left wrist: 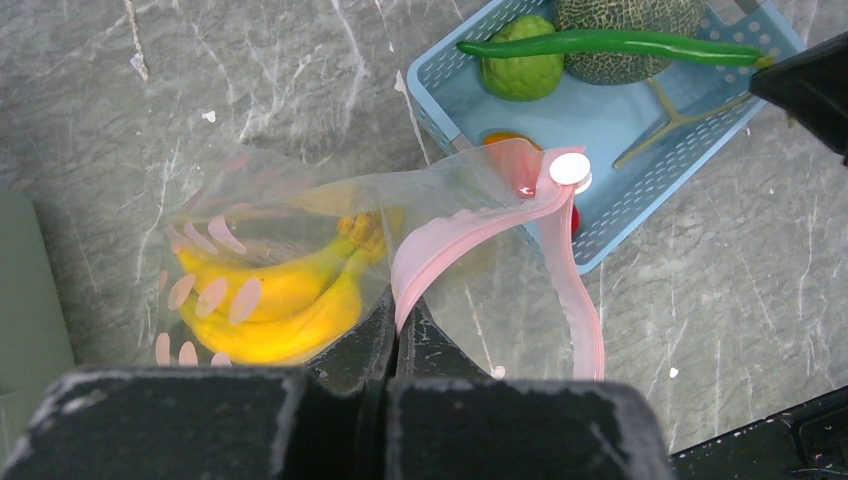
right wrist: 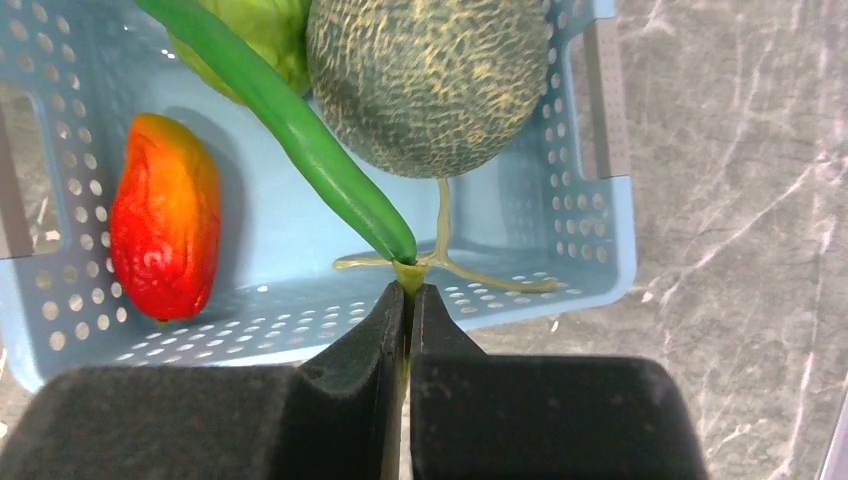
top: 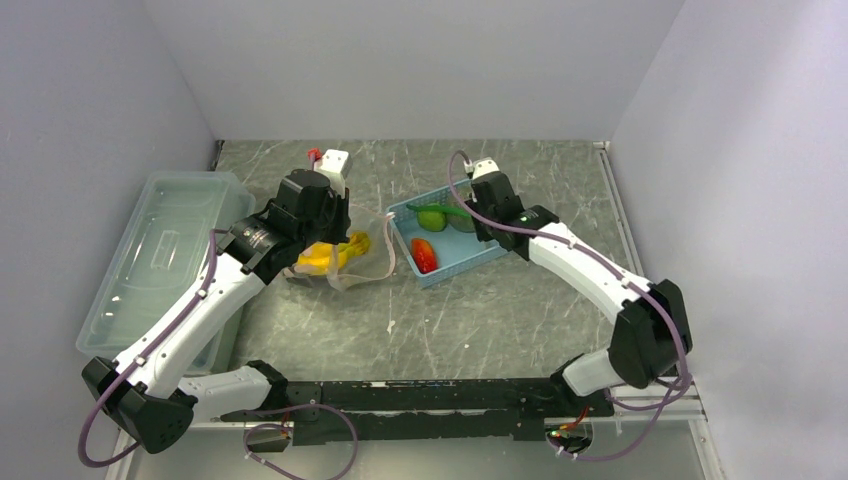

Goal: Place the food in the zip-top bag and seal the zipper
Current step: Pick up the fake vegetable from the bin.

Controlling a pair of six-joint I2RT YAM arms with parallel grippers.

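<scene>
Top external view: the left arm stretches from the near left corner to the middle of the table. The right arm bends in from the right, over the light-blue basket. A big see-through bin sits beside the left arm. The left gripper is squeezed tight on the pink zipper of the zip-top bag. The bag lies just left of the basket, with the yellow banana inside. The right gripper pinches the stem end of the thin green vegetable. In the basket are the dark green round fruit, the lime-green fruit and the red-orange fruit.
</scene>
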